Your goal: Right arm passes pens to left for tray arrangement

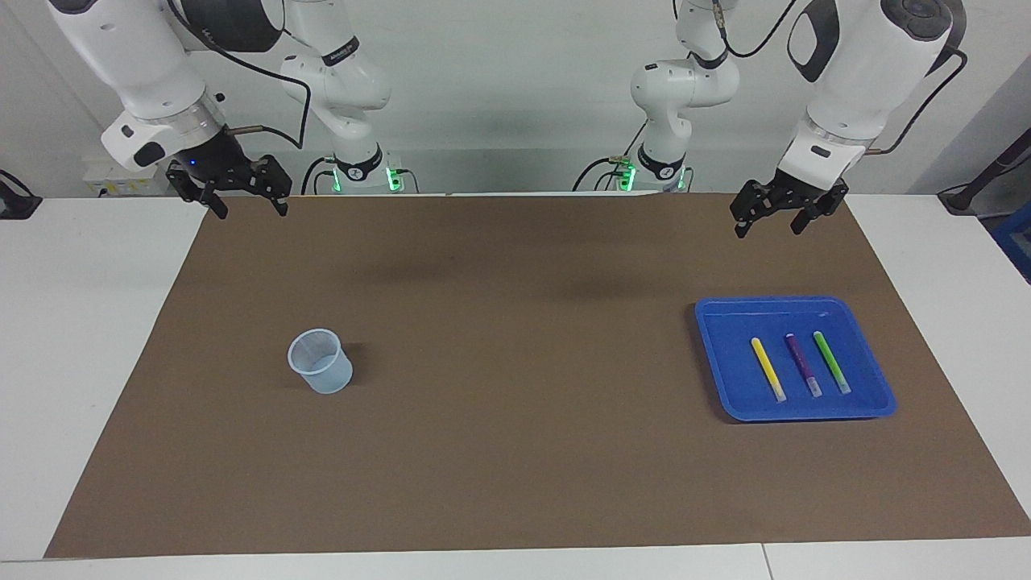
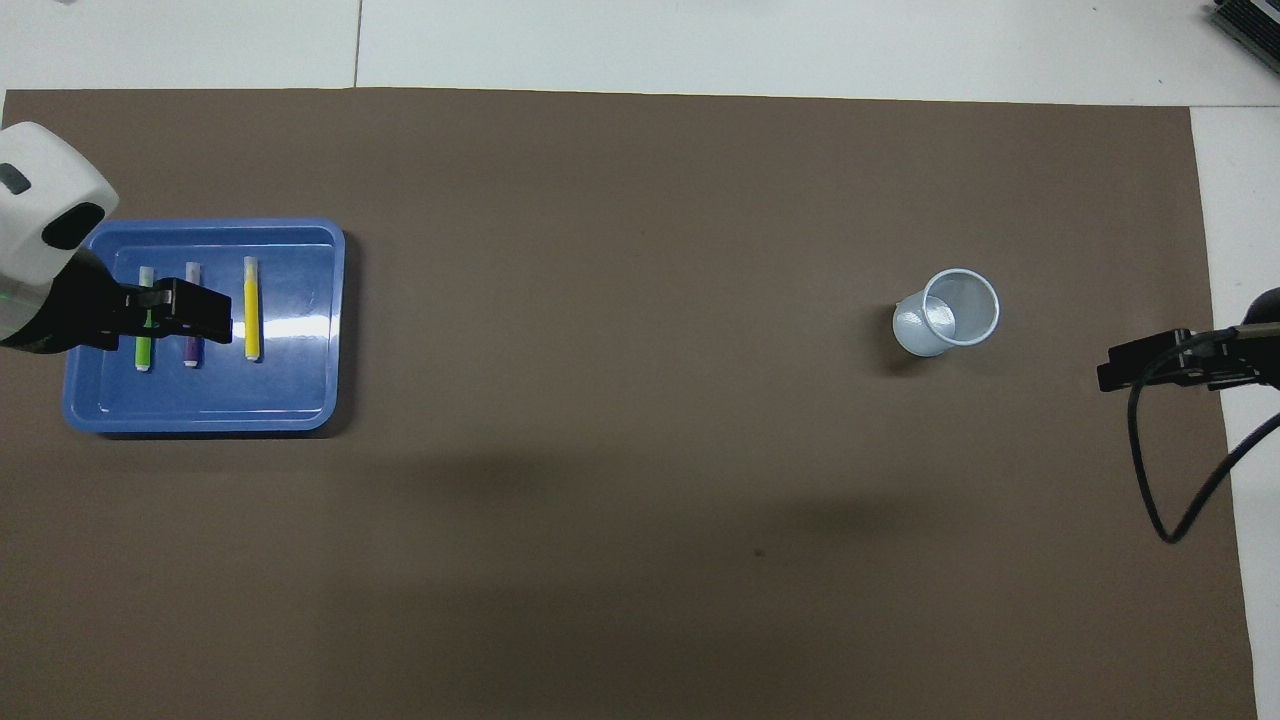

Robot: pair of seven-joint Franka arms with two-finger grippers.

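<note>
Seemingly the job is not yet begun. At the top of the facing view both arms hang raised over the robots' edge of the flat brown paper mat [image 1: 515, 467]. The right arm's black two-finger gripper with the blue light [image 1: 250, 211] is in one upper corner and the left arm's narrower black gripper [image 1: 769, 229] is toward the other. Each has its fingers spread and carries nothing.

Lower in the frame, at the left arm's end, the shallow bright blue plastic tray [image 1: 713, 354] lies flat. In it the slim yellow pen [image 1: 768, 369], purple pen [image 1: 803, 365] and green pen [image 1: 830, 362] lie side by side, roughly parallel and apart. At the right arm's end the small clear plastic cup [image 1: 320, 372] stands upright and looks empty.

No pen lies outside the tray, so I judge all three are left to pass. The tray's raised rim is the only lip near the pens. The mat's middle and bottom stretch offer free room.
</note>
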